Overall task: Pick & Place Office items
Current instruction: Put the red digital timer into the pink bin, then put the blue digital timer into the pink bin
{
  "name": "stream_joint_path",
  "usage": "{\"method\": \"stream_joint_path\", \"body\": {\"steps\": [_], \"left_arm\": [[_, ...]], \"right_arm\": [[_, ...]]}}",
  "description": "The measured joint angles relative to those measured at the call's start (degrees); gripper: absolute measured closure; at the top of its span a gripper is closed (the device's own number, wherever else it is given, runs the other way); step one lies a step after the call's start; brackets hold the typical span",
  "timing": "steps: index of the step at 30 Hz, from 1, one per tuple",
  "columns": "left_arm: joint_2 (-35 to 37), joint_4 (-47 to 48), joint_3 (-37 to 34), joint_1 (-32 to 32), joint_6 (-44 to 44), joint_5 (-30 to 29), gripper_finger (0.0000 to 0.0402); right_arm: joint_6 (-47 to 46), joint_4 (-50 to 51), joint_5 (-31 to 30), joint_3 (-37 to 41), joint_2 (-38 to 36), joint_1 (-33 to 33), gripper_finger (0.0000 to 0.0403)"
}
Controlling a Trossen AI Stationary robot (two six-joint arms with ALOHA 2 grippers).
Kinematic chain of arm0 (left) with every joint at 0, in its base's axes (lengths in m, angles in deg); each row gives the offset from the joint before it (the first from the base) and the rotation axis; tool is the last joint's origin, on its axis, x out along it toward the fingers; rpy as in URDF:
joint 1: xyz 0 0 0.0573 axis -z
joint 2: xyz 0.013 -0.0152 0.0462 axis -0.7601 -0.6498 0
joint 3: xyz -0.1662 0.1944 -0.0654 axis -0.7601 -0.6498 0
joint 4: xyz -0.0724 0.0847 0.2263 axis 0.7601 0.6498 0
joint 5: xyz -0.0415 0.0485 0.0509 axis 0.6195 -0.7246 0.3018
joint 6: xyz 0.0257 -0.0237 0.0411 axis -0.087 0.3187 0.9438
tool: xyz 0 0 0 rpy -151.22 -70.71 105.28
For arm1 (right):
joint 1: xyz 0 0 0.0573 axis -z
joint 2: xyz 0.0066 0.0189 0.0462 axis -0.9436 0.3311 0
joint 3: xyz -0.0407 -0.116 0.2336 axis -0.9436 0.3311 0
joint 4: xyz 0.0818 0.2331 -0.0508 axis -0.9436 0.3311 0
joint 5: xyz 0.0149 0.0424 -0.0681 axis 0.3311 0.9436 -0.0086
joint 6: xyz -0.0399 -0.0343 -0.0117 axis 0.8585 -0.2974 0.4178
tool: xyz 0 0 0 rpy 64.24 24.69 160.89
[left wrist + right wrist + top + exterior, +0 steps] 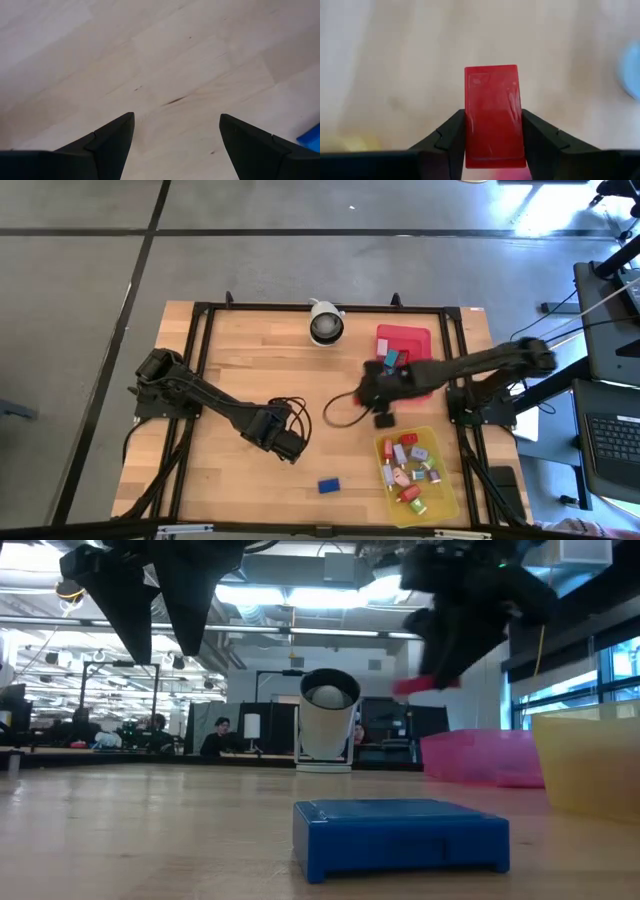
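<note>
A flat red block [494, 112] is up in the air with my right gripper [495, 145] shut on it, above the table between the red tray [420, 338] and the yellow tray [448, 495]. In the low view this block [425, 685] shows under the right gripper [450, 640]. A blue block [329, 485] lies flat on the wood near the front edge, large in the low view [400, 835]. My left gripper [290, 448] hangs open over bare wood to the left of the blue block, its fingers [112, 137] wide apart with nothing between them. My right gripper pinches the red block between its two fingers, one on each long side [468, 135], at the end nearer the wrist. The fingers slant downward and lie along the block, which sticks out ahead of them. The block is lifted clear of the table.
The yellow tray holds several small coloured blocks [405, 470]. The red tray holds a teal block [392, 358], a pale pink block and a dark red block. A white round camera [325, 323] stands at the far middle of the table. A black cable [340, 412] loops in the air near the right gripper.
</note>
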Motion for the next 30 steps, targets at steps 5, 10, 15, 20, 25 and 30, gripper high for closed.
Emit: {"method": "stream_joint_path", "body": {"steps": [5,10,15,20,25,30], "left_arm": [[0.0,0.0,0.0,0.3,-3.5,0.2,0.0112],[0.0,0.0,0.0,0.7,-3.8,-0.5,0.0112],[0.0,0.0,0.0,0.9,-3.8,-2.1,0.0112],[0.0,0.0,0.0,0.9,-3.8,-3.9,0.0112],[0.0,0.0,0.0,0.7,-3.6,-4.3,0.0112],[0.0,0.0,0.0,0.7,-2.7,-4.3,0.0112]], "right_arm": [[0.7,11.2,-2.8,2.8,-10.4,7.2,0.0250],[-5.5,10.4,-2.5,11.7,-19.0,14.6,0.0250],[-17.8,7.9,-2.7,19.9,-21.5,18.9,0.0250],[-28.3,6.4,-7.8,24.0,-21.0,19.3,0.0229],[-35.2,5.0,-9.9,24.6,-21.0,19.3,0.0198],[-39.0,3.2,-9.6,24.6,-21.0,19.3,0.0175]]}}
